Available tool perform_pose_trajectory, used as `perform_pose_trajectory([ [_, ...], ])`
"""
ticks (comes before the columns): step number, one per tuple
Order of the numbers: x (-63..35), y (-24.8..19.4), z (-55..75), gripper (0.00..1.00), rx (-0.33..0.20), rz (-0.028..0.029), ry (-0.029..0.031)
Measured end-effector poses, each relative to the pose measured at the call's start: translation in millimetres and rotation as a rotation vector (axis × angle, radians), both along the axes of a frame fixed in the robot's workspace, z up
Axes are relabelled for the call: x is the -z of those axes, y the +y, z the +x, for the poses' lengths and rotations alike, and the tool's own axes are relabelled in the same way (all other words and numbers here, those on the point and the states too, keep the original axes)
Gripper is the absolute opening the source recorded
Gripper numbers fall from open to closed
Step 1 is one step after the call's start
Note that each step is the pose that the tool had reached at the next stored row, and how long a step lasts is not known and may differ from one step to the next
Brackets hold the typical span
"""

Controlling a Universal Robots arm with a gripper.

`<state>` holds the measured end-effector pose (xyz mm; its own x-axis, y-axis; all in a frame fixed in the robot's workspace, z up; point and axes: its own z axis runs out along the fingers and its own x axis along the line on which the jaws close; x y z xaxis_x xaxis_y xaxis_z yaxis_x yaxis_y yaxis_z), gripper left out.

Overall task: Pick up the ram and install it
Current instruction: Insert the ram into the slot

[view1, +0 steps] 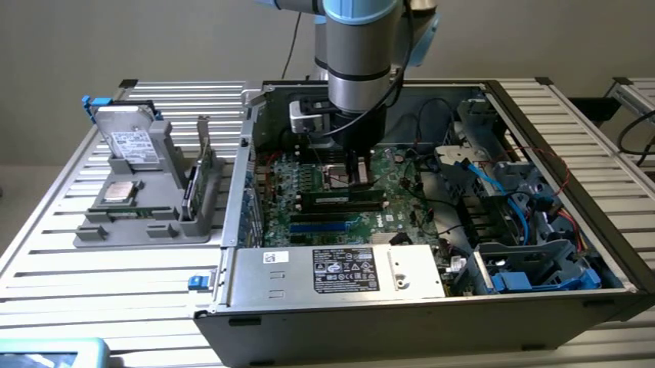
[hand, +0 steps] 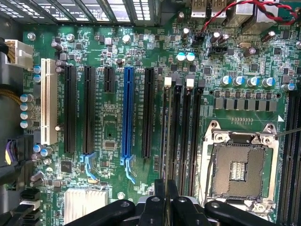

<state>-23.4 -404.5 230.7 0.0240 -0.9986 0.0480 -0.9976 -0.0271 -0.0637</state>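
Green, long and narrow, with dark chips and a pale label, the ram (view1: 343, 201) stands on edge along the black plastic memory slots (hand: 195, 136) of the large green motherboard (hand: 113, 113). It sits inside the open grey metal computer case (view1: 409, 326), near the silver metal processor socket (hand: 240, 169).

The main risk, as I judge it, is a crooked seat. If the stick leans or sits off the slot's groove, downward force could jam one end, bend it or stress the board. The small white latches (hand: 168, 81) at the slot ends might then fail to catch. Whether it is fully down I cannot tell.

The black gripper (view1: 354, 178) hangs straight over the stick's middle. Its two slim fingers (hand: 160, 201) are drawn almost together, with only a thin gap between them, and appear to pinch the stick's upper edge.
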Motion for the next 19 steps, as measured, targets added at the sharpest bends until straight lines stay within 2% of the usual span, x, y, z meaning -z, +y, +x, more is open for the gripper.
perform_pose_trajectory([
  [19,2.4,-0.5,-0.1,0.13,0.009,0.0002,-0.0001],
])
